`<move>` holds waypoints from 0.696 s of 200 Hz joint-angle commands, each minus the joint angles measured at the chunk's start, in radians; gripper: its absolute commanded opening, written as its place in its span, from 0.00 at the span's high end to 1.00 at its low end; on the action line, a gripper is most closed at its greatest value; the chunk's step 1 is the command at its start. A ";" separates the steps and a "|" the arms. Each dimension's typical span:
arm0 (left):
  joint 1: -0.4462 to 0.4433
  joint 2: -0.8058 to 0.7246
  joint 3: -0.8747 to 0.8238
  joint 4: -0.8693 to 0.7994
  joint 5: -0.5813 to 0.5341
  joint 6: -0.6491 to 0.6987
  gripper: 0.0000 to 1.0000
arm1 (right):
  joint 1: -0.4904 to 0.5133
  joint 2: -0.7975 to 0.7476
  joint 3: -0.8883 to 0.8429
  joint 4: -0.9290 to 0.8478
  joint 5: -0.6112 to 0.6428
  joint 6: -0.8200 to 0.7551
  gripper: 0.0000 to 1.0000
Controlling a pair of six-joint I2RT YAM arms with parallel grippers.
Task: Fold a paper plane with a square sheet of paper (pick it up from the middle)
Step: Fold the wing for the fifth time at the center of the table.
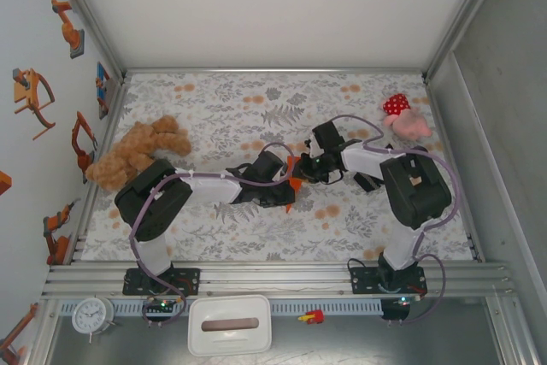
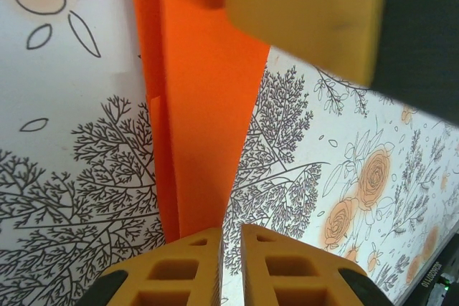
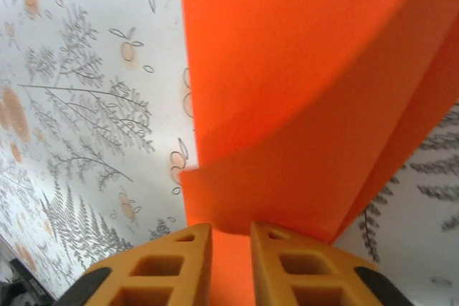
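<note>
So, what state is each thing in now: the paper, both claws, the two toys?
Thin bright orange paper sheet: folded, lying on the table.
Left claw: almost shut, empty, at the paper's narrow end.
Right claw: fingers slightly apart, paper between them; grip unclear.
Fluffy brown teddy bear: lying on the table, untouched.
Red-and-pink polka-dot plush toy: lying at the far right.
</note>
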 commanded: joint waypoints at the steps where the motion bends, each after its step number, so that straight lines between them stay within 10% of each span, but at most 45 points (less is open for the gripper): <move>1: -0.006 0.007 0.015 0.000 0.008 -0.003 0.84 | 0.004 -0.090 0.017 -0.075 0.100 -0.046 0.71; 63: -0.011 0.001 0.017 0.008 0.014 0.004 0.84 | 0.005 -0.106 -0.001 -0.144 0.274 -0.072 0.51; 139: -0.016 0.007 0.018 0.000 0.011 0.006 0.84 | 0.034 0.019 0.087 -0.197 0.243 -0.119 0.49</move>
